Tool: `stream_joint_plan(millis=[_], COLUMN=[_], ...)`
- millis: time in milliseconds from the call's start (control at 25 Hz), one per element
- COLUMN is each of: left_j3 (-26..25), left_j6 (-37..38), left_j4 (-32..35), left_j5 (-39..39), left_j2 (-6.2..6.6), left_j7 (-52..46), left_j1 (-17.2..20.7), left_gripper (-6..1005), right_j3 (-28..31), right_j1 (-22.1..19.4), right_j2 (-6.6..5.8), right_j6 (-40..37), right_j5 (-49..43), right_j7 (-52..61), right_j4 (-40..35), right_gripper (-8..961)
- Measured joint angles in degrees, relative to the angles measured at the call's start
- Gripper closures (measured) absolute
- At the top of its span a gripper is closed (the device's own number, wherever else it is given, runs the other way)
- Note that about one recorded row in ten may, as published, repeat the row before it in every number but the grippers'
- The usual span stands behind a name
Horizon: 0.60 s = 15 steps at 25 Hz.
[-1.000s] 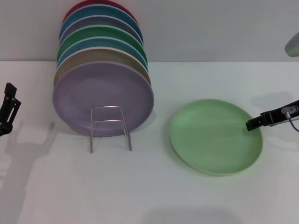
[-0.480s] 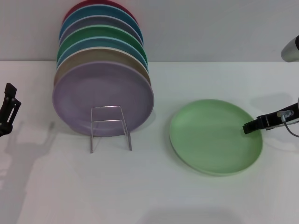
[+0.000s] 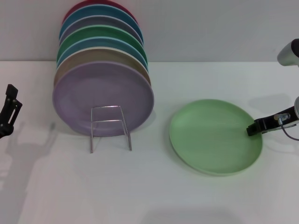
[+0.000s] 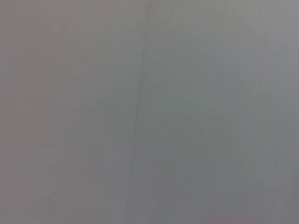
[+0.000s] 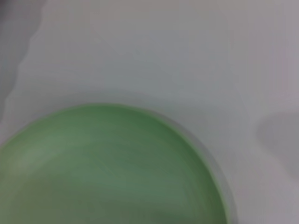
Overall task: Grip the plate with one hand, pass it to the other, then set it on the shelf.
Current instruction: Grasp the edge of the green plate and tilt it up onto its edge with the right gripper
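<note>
1. Step in hand, by my read: the first grasp. The right gripper (image 3: 254,129) sits low at the right-hand edge of the mint-green plate (image 3: 215,136), one dark finger tip over the rim.
2. Plate lies flat on the white table (image 3: 154,186), right of the wire shelf (image 3: 110,127) and apart from it. Not lifted.
3. Right jaws: cannot tell. Only one dark tip shows from the head camera, and the right wrist camera shows just the plate (image 5: 107,168) rim and the table, no fingers.
4. Left gripper (image 3: 8,112) parked at the far left edge, well away from the plate. Its jaws are open; the left wrist camera sees only blank grey.
5. Shelf's front wires stand in front of the lilac plate (image 3: 103,95), which fronts the row of coloured plates (image 3: 100,44) standing in the shelf.
6. Next move likely needs one finger under the rim and one over, then a firm close before lifting; the rim is shallow, so slip is a risk.
7. Handover and shelving not yet begun.
</note>
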Motion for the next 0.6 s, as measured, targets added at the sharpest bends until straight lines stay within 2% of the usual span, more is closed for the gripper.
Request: stream_joint_plan(millis=[600], left_j3=[0.0], left_j6=[0.4], left_j4=[0.0], left_j5=[0.0], left_j2=[0.0], left_j7=[0.0], left_j1=[0.2], left_gripper=[195], right_j3=[-0.2], right_j1=[0.4], right_j2=[-0.07], right_j6=[0.3], right_j5=[0.0], right_j7=[-0.8], right_j4=[0.2], right_gripper=[809])
